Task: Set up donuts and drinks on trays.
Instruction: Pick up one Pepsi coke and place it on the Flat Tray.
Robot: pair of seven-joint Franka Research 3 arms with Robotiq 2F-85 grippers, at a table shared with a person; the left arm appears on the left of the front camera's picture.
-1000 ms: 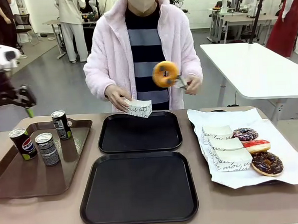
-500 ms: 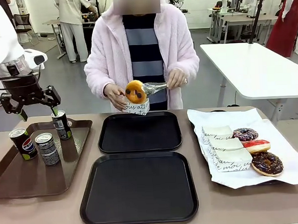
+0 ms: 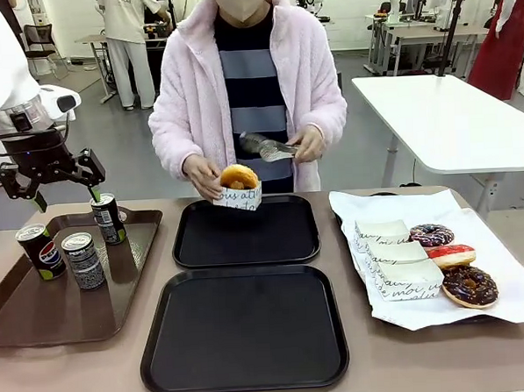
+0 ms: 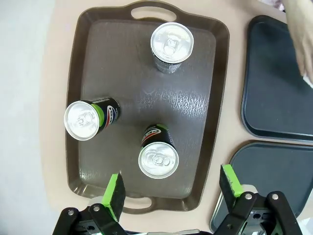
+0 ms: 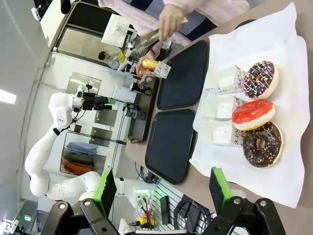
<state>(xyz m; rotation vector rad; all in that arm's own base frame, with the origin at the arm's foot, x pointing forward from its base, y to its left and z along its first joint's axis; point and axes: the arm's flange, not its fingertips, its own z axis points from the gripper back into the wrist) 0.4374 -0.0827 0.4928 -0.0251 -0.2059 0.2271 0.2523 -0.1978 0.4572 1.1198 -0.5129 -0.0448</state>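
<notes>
Three drink cans stand on a brown tray: a black Pepsi can, a grey can and a third can. My left gripper hovers open above the tray. The person holds a plain donut in a paper holder over the far black tray. The near black tray is bare. Three iced donuts lie on white paper at the right. My right gripper is open, high above the table.
The person's other hand holds metal tongs above the far tray. Folded paper holders lie on the white paper beside the iced donuts. A white table stands behind at the right.
The person has lowered the plain donut from the tongs into the paper holder. My left arm came in from the left and now moves slowly above the brown tray.
</notes>
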